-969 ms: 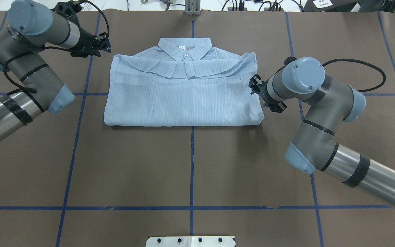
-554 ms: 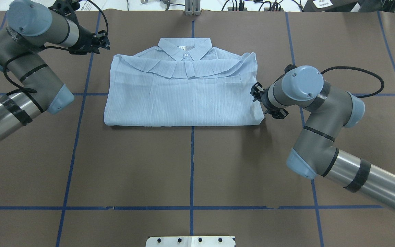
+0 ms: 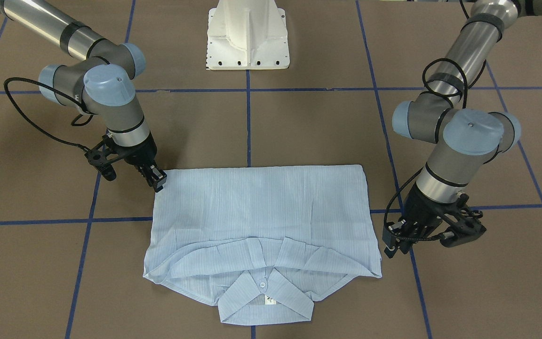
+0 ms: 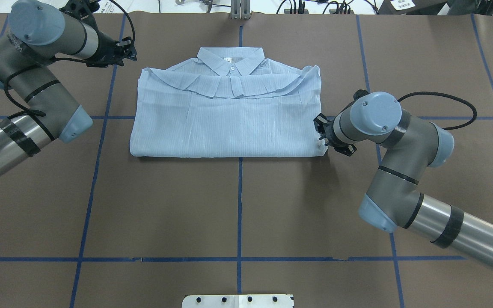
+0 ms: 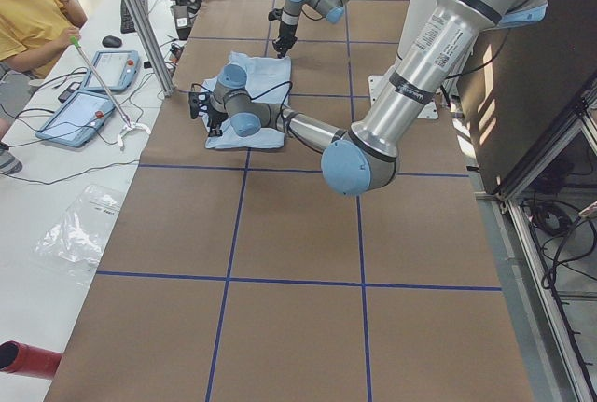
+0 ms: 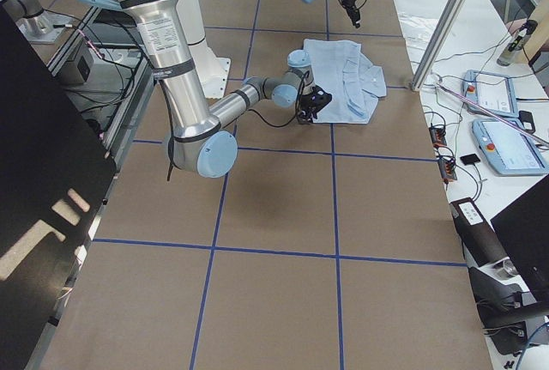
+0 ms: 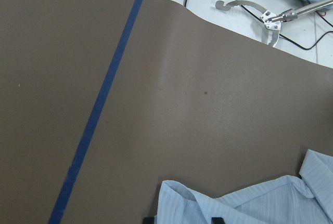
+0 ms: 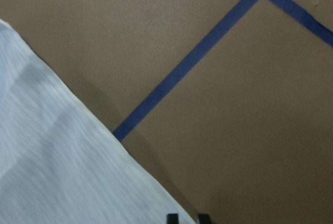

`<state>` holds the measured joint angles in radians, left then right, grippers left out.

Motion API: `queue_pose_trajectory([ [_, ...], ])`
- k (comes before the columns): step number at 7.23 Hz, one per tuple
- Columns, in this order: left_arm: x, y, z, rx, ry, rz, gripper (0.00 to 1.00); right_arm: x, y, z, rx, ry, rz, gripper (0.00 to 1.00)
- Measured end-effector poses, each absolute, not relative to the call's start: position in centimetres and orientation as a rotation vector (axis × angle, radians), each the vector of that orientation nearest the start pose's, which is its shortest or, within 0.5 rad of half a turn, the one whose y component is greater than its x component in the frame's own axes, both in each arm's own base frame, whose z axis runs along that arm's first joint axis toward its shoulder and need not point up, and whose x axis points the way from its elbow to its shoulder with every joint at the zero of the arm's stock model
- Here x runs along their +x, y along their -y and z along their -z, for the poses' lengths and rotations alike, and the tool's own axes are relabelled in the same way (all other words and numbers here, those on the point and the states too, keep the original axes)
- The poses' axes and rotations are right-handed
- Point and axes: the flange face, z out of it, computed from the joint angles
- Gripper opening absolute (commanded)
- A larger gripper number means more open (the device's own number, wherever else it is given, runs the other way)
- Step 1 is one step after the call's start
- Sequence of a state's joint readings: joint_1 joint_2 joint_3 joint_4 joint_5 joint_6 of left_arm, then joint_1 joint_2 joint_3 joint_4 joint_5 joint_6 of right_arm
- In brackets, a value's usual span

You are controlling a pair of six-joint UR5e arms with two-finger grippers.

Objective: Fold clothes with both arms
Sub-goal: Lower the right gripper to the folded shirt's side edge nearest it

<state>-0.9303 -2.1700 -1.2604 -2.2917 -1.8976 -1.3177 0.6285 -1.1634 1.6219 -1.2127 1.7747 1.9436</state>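
The light-blue striped shirt (image 4: pixel 229 124) lies folded flat on the brown table, collar at the far edge; it also shows in the front view (image 3: pixel 261 207). My left gripper (image 4: pixel 127 49) hovers just outside the shirt's far left corner, jaws apart and empty; that corner (image 7: pixel 244 206) lies by the fingertips in the left wrist view. In the front view this gripper (image 3: pixel 390 245) is on the right. My right gripper (image 4: pixel 321 133) sits at the shirt's near right corner (image 3: pixel 158 181). Its fingertips (image 8: pixel 171 218) stand a small gap apart, straddling the shirt's edge (image 8: pixel 52 156).
Blue tape lines (image 4: pixel 239 205) grid the table. The white pedestal base (image 3: pixel 248 35) stands at the robot's side. Beyond the far edge are cables, a metal tool (image 7: pixel 260 16) and control pendants (image 5: pixel 93 94), with a person in yellow (image 5: pixel 33 10).
My right gripper has moved along the shirt's right edge toward the robot, down to the near right corner. My left gripper has drifted slightly farther from the shirt's far left corner.
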Motion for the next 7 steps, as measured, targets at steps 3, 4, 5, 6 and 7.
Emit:
queue_pose_trajectory([
  [3,36.7,66.0,-36.7,0.311,-1.006,0.451,0.47,-45.4,46.6,-36.6,-0.092,0.878,-0.841,0.00],
  [4,36.7,66.0,-36.8,0.310,-1.006,0.451,0.48,-45.3,46.3,-36.7,-0.094,0.877,-0.838,0.00],
  [5,36.7,66.0,-36.8,0.310,-1.006,0.451,0.49,-45.1,46.1,-36.7,-0.094,0.877,-0.836,0.00],
  [6,36.8,66.0,-36.8,0.310,-1.006,0.450,0.49,-45.0,46.0,-36.5,-0.093,0.881,-0.835,0.45],
  [7,36.9,65.9,-36.8,0.311,-1.007,0.449,0.49,-45.0,46.0,-36.3,-0.092,0.886,-0.833,0.57],
])
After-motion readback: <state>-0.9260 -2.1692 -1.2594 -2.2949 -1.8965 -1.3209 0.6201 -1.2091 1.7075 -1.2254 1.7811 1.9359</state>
